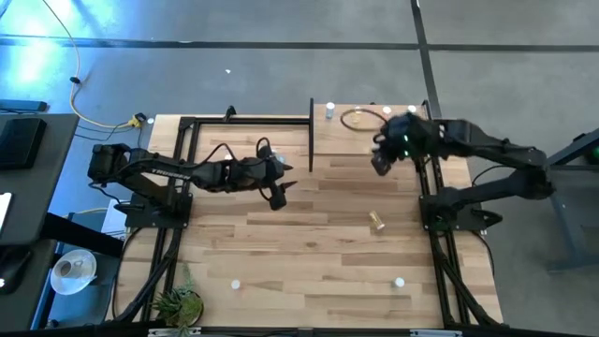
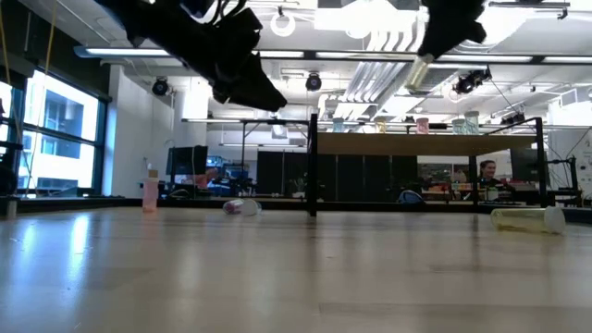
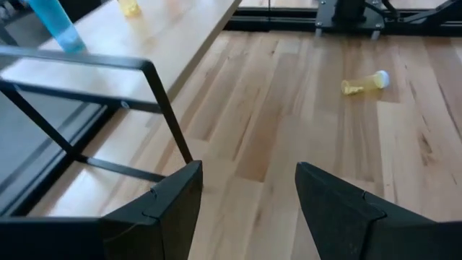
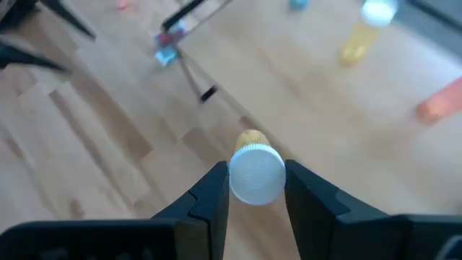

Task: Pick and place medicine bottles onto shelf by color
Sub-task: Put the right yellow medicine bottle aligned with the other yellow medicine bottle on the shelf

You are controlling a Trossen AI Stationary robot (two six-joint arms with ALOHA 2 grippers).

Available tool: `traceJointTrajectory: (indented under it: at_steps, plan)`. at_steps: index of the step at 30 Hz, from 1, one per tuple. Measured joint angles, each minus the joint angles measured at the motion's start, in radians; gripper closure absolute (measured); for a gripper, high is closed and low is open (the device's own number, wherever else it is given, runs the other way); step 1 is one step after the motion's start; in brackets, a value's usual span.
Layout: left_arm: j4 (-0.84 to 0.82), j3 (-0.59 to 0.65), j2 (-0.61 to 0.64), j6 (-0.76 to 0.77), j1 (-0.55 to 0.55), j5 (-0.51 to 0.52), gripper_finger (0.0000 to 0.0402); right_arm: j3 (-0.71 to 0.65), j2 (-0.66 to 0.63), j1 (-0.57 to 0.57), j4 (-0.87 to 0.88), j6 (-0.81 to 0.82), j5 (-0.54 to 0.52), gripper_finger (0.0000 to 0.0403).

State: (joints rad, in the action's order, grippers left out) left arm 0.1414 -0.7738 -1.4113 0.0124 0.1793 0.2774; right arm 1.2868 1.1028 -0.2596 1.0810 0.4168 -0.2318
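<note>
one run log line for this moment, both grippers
right gripper: shut on yellow bottle, raised over shelf | left gripper: open, empty, near shelf edge | yellow bottle lying on table

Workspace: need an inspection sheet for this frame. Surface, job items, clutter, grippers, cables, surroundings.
Surface: plank table, mostly bare.
Job's things: shelf at the far edge with a few bottles standing on it; a yellow bottle lying on the table; white-capped bottles standing near the front edge.
Clutter: potted plant at the front left corner.
Grippers: right gripper raised over the shelf, shut on a yellow capped bottle; left gripper open, empty, above the table by the shelf's left upright.
Cables: yellow cable on the floor at left; a loop of the right gripper's cable above the shelf.
Surroundings: open room behind the table, a person far off.
</note>
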Motion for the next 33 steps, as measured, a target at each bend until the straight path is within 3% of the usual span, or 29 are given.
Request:
traceJointTrajectory:
  at_steps: [9,18,26,33]
  plan:
    - [-0.104,0.000,0.000,0.090,-0.004,-0.011,0.0188,0.266,0.216,-0.194,0.147,-0.194,0.006,0.0300]
    - [-0.139,0.000,0.000,0.100,-0.031,-0.011,0.0188,0.423,0.427,-0.289,0.221,-0.267,0.059,0.0300]
    - [-0.138,0.000,0.000,0.082,-0.031,-0.009,0.0188,0.485,0.575,-0.293,0.263,-0.334,0.094,0.0300]
    - [-0.138,0.000,0.000,0.082,-0.031,-0.005,0.0188,0.486,0.614,-0.314,0.269,-0.351,0.100,0.0300]
